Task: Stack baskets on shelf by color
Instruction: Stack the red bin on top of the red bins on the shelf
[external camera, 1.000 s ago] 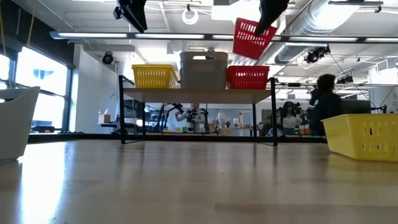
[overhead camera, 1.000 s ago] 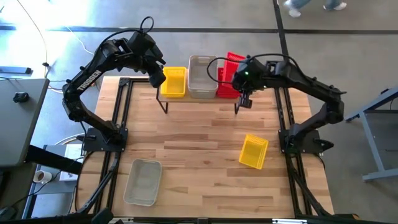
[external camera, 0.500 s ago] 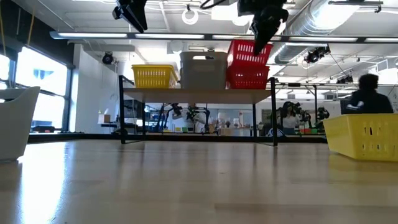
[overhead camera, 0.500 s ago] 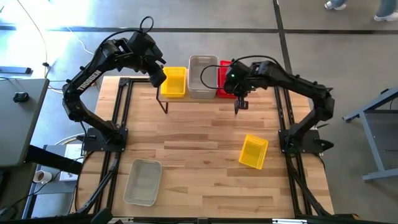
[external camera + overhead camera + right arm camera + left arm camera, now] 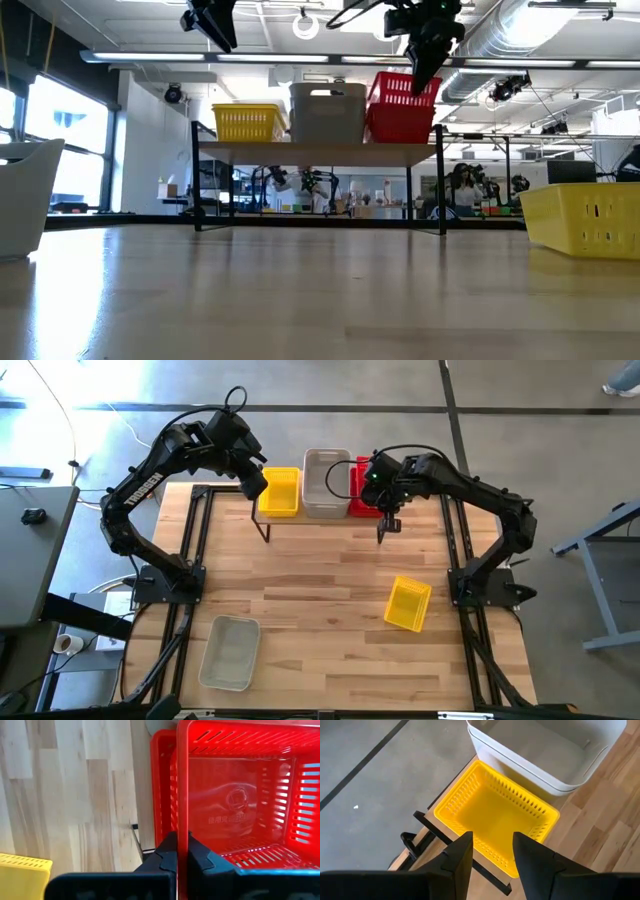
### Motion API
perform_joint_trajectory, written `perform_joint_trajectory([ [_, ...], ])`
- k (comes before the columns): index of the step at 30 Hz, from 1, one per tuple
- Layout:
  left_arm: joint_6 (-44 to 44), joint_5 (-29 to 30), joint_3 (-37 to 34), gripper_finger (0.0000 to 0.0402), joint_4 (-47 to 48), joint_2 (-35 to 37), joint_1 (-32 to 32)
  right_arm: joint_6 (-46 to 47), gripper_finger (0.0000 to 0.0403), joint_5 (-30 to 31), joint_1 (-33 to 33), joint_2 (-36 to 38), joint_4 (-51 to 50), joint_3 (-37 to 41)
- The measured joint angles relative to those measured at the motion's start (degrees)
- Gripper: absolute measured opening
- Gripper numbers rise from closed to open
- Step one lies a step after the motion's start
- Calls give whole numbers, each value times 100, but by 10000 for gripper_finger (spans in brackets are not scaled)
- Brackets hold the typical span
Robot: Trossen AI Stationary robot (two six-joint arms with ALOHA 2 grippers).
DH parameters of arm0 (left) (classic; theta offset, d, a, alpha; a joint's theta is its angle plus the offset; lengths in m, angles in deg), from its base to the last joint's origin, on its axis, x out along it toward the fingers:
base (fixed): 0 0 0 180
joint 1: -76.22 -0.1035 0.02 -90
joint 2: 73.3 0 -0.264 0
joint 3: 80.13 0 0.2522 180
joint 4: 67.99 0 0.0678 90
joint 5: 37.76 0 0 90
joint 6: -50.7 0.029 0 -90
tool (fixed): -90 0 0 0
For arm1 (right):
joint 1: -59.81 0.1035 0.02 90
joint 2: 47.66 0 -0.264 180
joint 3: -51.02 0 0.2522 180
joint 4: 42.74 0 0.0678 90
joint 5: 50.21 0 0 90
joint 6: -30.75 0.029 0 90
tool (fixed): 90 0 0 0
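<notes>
Right gripper (image 5: pixel 182 851) pinches the upper red basket's (image 5: pixel 240 795) rim over the shelf's (image 5: pixel 320 153) end; left gripper (image 5: pixel 492 851) hovers open.

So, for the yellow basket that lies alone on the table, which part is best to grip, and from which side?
Grip a rim wall of the yellow basket, probably a long one, coming straight down from above. It sits upright with its mouth open upward, turned at an angle to the table edges, so the thin rim is free for one finger inside and one outside. The right gripper, shut on a red basket, is the nearer arm.
</notes>
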Motion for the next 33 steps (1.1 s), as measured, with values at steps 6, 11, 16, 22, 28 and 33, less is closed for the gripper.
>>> perform_joint_trajectory([
  [6, 2, 0, 0, 129, 0, 0, -1, -54, 0, -268, 2, -61, -27, 4],
  [11, 2, 4, 0, 129, 0, 0, -2, -53, 0, -235, 2, -200, -40, 4],
  [16, 2, 4, 0, 129, 0, 0, 0, 86, 0, -213, 9, -258, -40, 4],
  [22, -12, 8, 0, 129, 0, 0, 0, 313, 0, -147, 9, -258, -40, 4],
  [28, -13, 0, 0, 129, 2, 0, 9, 414, 30, -97, 9, -258, -44, 4],
  [33, -140, -104, 0, 129, 4, -1, 9, 441, 82, 131, 41, -254, -42, 4],
])
